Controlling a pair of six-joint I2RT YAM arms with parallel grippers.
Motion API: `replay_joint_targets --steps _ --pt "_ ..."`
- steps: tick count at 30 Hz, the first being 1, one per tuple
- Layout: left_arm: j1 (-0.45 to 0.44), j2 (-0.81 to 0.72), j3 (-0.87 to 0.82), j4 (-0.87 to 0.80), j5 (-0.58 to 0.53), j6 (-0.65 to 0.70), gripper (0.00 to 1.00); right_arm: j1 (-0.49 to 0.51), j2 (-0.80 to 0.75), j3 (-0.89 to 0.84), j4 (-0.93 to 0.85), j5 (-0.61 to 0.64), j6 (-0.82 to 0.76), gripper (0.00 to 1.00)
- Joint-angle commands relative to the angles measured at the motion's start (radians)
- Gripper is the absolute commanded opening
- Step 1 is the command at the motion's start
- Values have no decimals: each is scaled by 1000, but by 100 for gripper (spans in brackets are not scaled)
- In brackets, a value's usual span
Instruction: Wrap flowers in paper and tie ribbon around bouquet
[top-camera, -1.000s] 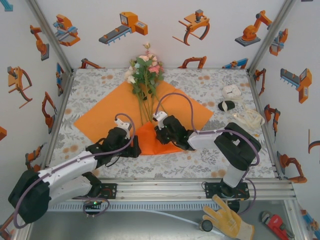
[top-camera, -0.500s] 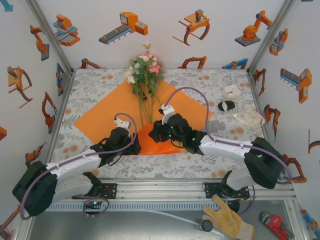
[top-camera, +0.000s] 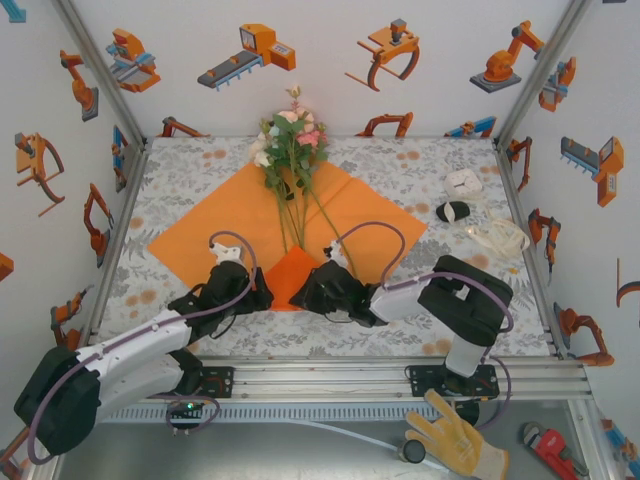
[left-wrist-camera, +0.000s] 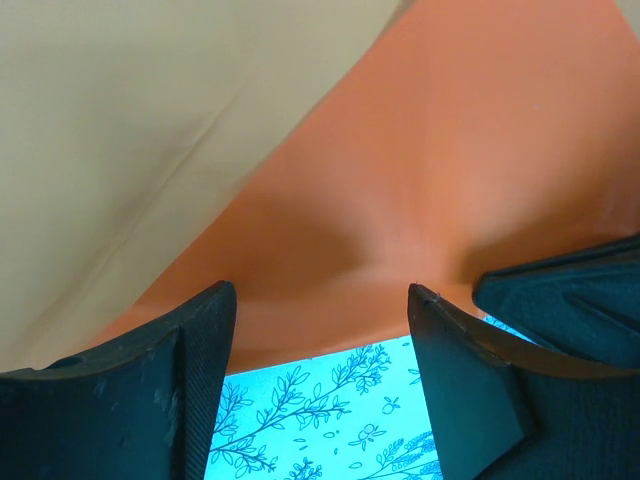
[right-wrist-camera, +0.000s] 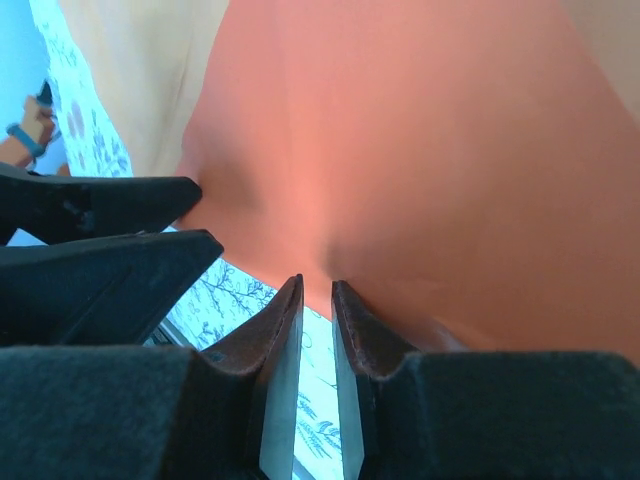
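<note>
Flanking the raised near corner of the paper (top-camera: 292, 272), the left gripper (left-wrist-camera: 320, 300) stands partly open astride its edge, the right gripper (right-wrist-camera: 317, 283) shows jaws a slit apart there, grip impossible to tell, and beyond lie the flowers (top-camera: 290, 145), stems on the sheet.

On the worktop (top-camera: 180, 170): one orange paper (top-camera: 200, 225), one bunch of flowers (top-camera: 290, 140), one bundled ribbon (top-camera: 497, 238), one small white box (top-camera: 463, 182) and one black oval object (top-camera: 453, 211). Below the rail (top-camera: 350, 372): one yellow glove (top-camera: 455, 440) and what looks like one red wrench (top-camera: 548, 444).
</note>
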Motion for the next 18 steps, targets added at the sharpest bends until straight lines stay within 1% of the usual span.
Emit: replay_joint_targets --steps 1,3,10,14,15,18 --pt "45 36 -23 -107 -17 -43 64 -27 -36 -88 -40 109 41 22" --pt "52 31 -25 -110 -10 -50 64 -34 -72 -130 -42 131 43 22" --pt "58 -35 -33 -183 -67 -112 64 -74 -219 -227 -135 183 43 23" --pt "58 -95 -54 -195 -85 -131 64 -116 -343 -246 -278 216 40 23" --pt "58 -106 -60 -198 -93 -137 65 -121 -374 -252 -316 233 5 23" --pt "60 -120 -66 -198 -102 -144 65 -143 -417 -285 -349 243 -2 23"
